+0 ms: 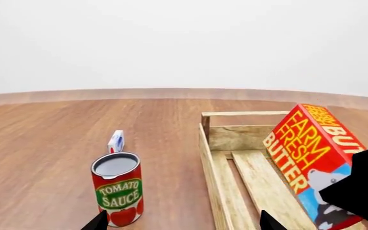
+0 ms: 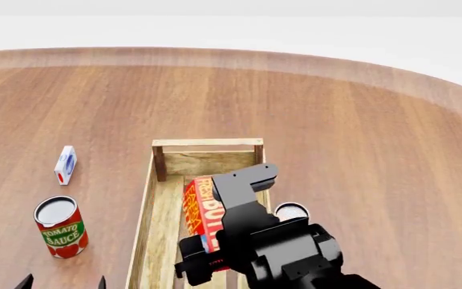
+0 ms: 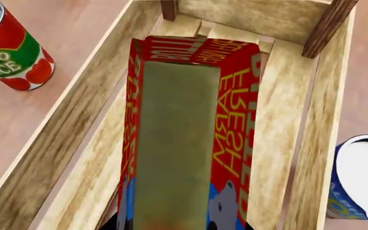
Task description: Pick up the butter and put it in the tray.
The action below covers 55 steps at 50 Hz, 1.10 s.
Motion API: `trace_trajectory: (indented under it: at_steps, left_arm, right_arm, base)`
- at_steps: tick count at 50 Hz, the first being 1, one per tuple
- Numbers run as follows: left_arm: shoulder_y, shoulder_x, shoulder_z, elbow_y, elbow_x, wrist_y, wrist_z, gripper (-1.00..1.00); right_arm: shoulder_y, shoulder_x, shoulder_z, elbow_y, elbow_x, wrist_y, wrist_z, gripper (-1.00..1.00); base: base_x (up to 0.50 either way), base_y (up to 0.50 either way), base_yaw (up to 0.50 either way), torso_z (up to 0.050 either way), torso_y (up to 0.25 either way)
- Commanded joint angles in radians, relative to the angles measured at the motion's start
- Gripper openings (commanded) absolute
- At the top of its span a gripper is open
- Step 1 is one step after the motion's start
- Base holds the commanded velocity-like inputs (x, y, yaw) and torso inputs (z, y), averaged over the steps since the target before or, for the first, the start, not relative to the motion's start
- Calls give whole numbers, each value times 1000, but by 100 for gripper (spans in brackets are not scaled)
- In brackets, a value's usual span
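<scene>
The butter [image 2: 201, 208] is a red-orange carton with yellow lettering and a cow on a blue corner. My right gripper [image 2: 209, 256] is shut on its cow end and holds it tilted between the side walls of the tray [image 2: 207, 143], a pale slatted wooden crate. The butter [image 3: 178, 143] fills the right wrist view, with the right gripper [image 3: 180, 225] at its near end and the tray wall [image 3: 63, 139] beside it. In the left wrist view the butter [image 1: 312, 153] leans over the tray [image 1: 208, 163]. My left gripper [image 1: 184, 225] is open and empty near the tray's left side [image 2: 62, 283].
A tomato sauce can [image 2: 60, 227] stands left of the tray, close in front of my left gripper [image 1: 117, 189]. A small white-blue carton [image 2: 65, 164] stands beyond it. A blue and white can [image 2: 291, 212] stands against the tray's right wall. The table is brown wood.
</scene>
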Motion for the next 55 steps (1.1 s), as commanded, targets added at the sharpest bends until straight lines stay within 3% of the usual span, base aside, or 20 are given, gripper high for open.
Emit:
trace_trajectory:
  at_steps: [1,21,42,43,55]
  left_arm:
    - [-3,-2,8,0,0,-3,-4,100]
    - [-5,-8,18,7,-3,-6,-10,100]
    - [-4,-14,27,9,-6,-2,-16,100]
    - [-4,-14,27,10,-6,-2,-17,100]
    - [-5,-17,32,12,-8,-4,-21,100]
  right_arm:
    - [3,-3,-75,10,33,-5,-6,-100]
    - [-28,-3,-58,-32,-111,96,-69,-100]
    - [-44,-3,-47,-32,-146,128,-95,-100]
    - [-44,-3,-46,-32,-148,123,-100,100]
    - [-32,-3,-43,-29,-140,118,-99,100]
  base:
    - [0,0,0,0,0]
    - [0,0,0,0,1]
    - [-1,0,0,0,0]
    - [-10,0,0,0,0]
    - [0,0,0,0,0]
